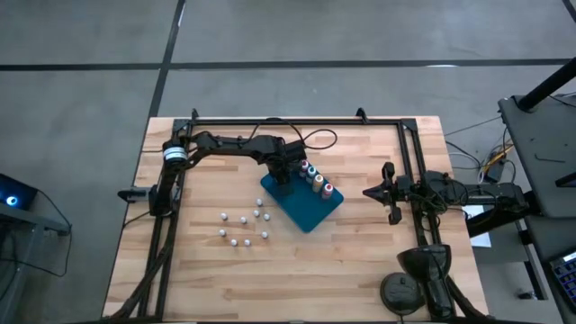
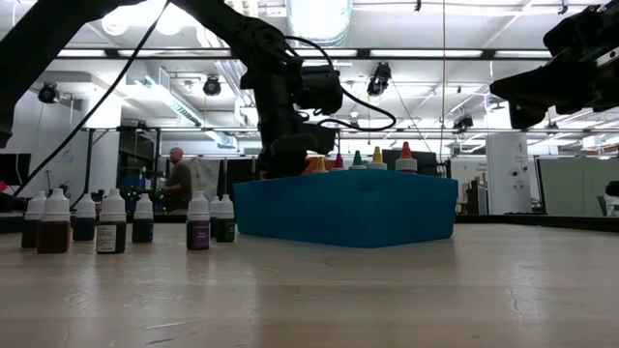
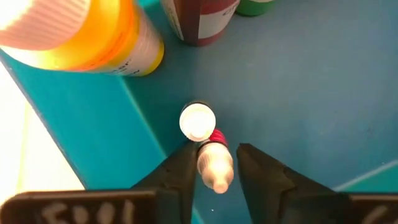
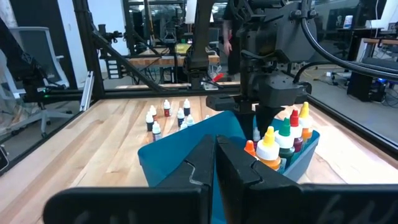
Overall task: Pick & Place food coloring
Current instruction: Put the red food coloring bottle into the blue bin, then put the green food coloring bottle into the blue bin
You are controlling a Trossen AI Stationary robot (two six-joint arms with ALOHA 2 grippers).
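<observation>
A blue tray [image 1: 310, 211] lies mid-table with a row of colour-topped food coloring bottles [image 1: 315, 178] standing along its far right side. My left gripper [image 1: 282, 177] points down into the tray's far left corner. Its fingers stand open on either side of a tiny white-topped bottle with red contents [image 3: 214, 163], which stands on the tray floor [image 3: 298, 93] beside another white-topped one [image 3: 198, 120]. Several white-topped bottles [image 1: 243, 225] stand on the wood left of the tray. My right gripper [image 1: 369, 191] waits shut and level at the table's right side. My left gripper comes from above, one finger [image 3: 183, 171] close against the side of the tiny bottle's cap [image 3: 205, 165]; whether it touches, I cannot tell. A sliver of tray shows between the cap and the other finger [image 3: 255, 177]. The bottle stands on the tray floor.
Big yellow [image 3: 93, 37], dark red [image 3: 202, 18] and green [image 3: 255, 5] bottles stand close beyond the left gripper. The tray's wall [image 2: 348, 208] rises around them. Bare wood lies toward the table's near edge [image 1: 297, 288]. A black frame [image 1: 297, 120] runs along the table's far side.
</observation>
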